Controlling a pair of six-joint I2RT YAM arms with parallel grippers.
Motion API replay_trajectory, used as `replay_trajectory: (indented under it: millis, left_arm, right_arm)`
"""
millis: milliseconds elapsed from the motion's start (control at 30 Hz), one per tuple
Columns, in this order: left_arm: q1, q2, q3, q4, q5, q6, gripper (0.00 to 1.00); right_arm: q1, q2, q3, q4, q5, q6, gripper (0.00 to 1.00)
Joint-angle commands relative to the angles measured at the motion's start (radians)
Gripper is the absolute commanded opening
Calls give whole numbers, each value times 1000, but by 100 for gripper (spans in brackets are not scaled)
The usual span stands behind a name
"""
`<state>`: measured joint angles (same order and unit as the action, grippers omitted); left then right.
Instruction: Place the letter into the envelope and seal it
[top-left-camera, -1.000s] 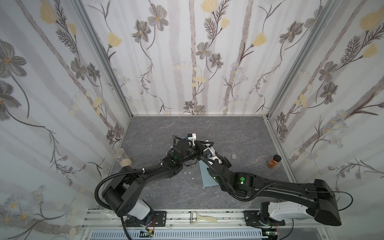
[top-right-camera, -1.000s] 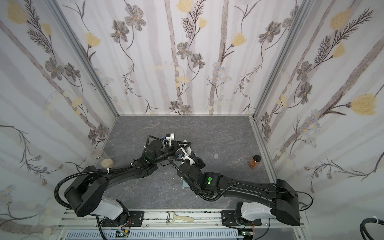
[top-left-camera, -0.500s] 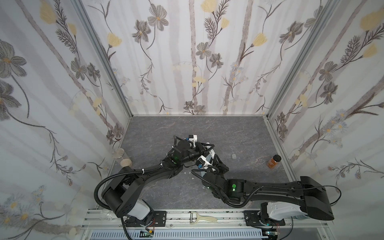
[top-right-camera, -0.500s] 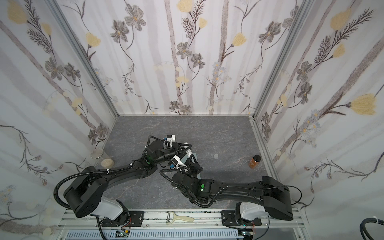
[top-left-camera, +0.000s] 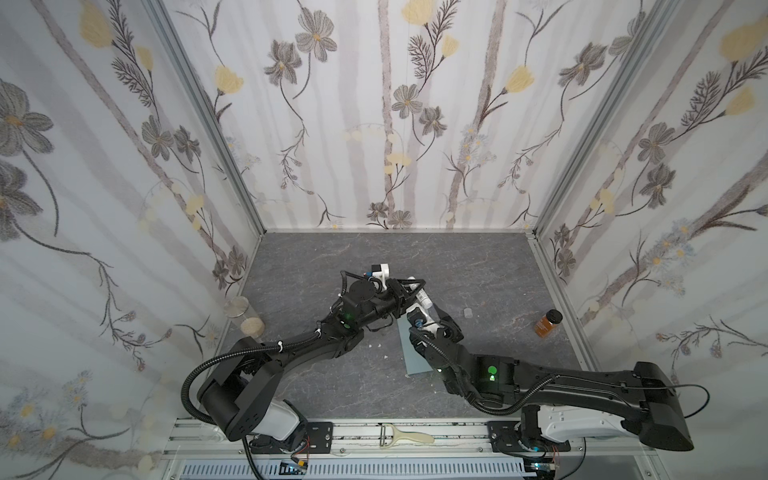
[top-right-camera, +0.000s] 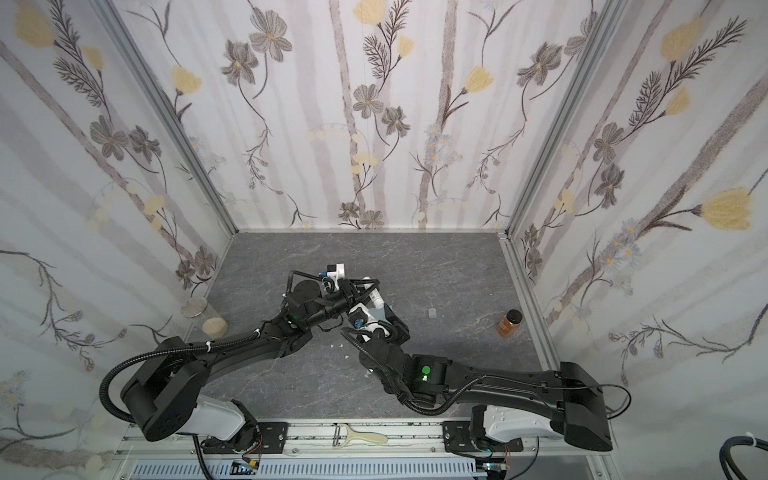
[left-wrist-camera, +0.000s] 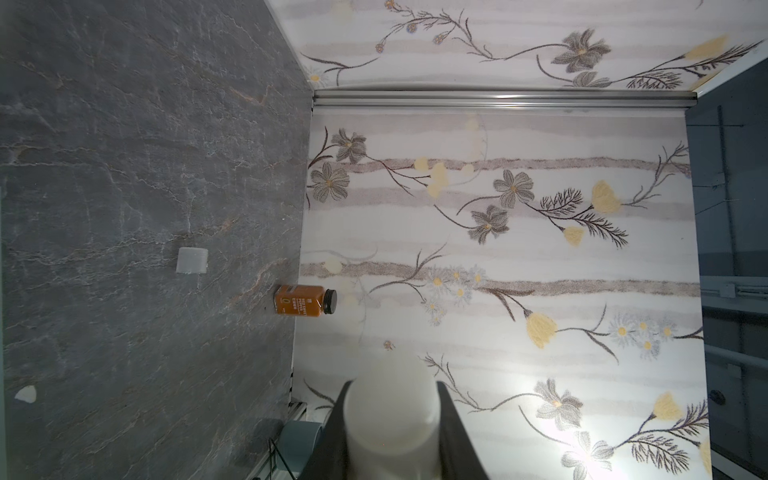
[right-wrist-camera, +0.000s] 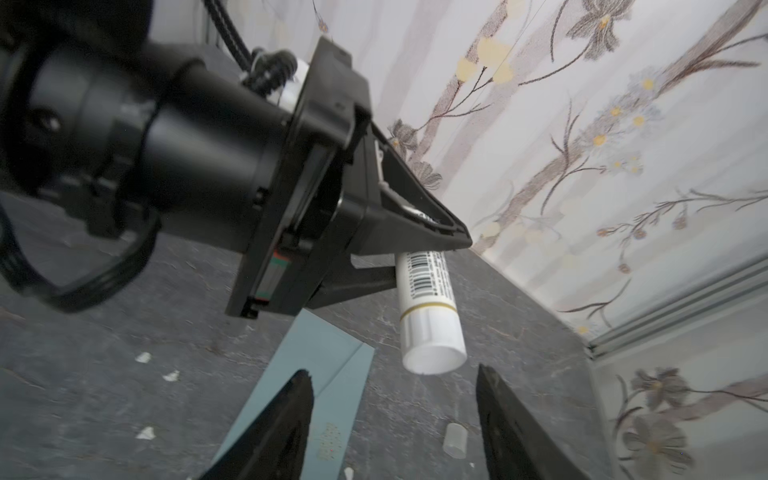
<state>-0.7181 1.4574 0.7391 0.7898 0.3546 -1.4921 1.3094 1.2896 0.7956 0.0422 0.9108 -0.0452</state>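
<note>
My left gripper (top-left-camera: 415, 291) (left-wrist-camera: 392, 419) is shut on a white glue stick (top-left-camera: 424, 298) (left-wrist-camera: 392, 415) and holds it above the table. The right wrist view shows the stick (right-wrist-camera: 428, 307) with its barcode label, clamped between the left gripper's black fingers (right-wrist-camera: 415, 216), closed end toward the camera. My right gripper (right-wrist-camera: 395, 399) (top-left-camera: 438, 316) is open just short of that end and touches nothing. The blue-grey envelope (right-wrist-camera: 320, 365) (top-left-camera: 413, 353) lies flat on the table under both grippers. The letter is out of view.
A small clear cap (top-left-camera: 467, 312) (right-wrist-camera: 454, 440) lies on the table right of the grippers. An orange bottle (top-left-camera: 548, 323) (left-wrist-camera: 305, 300) stands by the right wall. One jar stands by the left wall. White paper scraps (right-wrist-camera: 143, 357) are scattered near the envelope.
My right gripper has opened and stands a little off the glue stick's end; its arm swung and came back. The left gripper has kept still with the stick.
</note>
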Motion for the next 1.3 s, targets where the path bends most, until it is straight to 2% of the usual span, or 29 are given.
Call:
replay_trajectory:
  millis: [0,133,233,367,533,667,900,1267]
  left_arm:
    - [5,-7,0,60,-40,-8,0]
    - [6,-7,6,60,-47,-10,0]
    - [6,-12,1,60,-61,-11,0]
    - [6,-22,-5,60,-81,-13,0]
    - [5,-33,-9,60,-104,-15,0]
    - [-1,-31,-7,60,-111,-18,0]
    - [-17,-17,0,60,-122,-22,0]
    - [-26,-14,3,62,-136,-26,0]
  right_arm:
    - [-46,-99,-50,126,-303,251,67]
    - [-185,-248,-165,257,-541,467,72]
    - [-305,-328,-237,314,-658,647,74]
    - [-397,-360,-302,381,-757,815,77]
    - [-424,-310,-346,467,-781,931,77]
    - [-429,-262,-353,541,-803,968,75]
    - [-438,-214,-336,587,-816,987,58]
    - [-449,-152,-315,612,-836,1018,48]
